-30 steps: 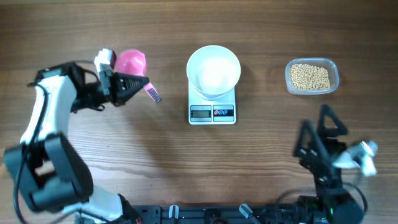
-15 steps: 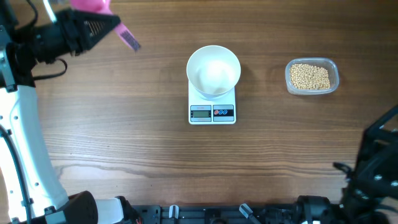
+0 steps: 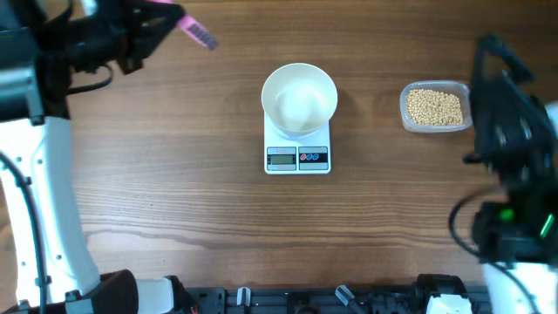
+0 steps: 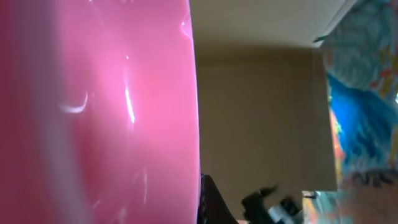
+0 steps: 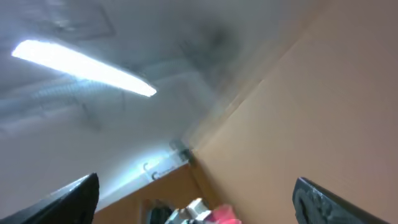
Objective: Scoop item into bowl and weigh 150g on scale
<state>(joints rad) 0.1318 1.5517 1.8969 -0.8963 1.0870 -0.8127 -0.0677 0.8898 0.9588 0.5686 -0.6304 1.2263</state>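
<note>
The left gripper was clamped on the pink scoop, well to the left of the scale and farther back, with the scoop's striped handle end poking out toward the scale. The right gripper had its fingers spread wide and was tilted up at the ceiling, well to the right of the scale. The white bowl sat on the scale. The container of beans lay on the surface right of the scale, just beside the right arm.
</note>
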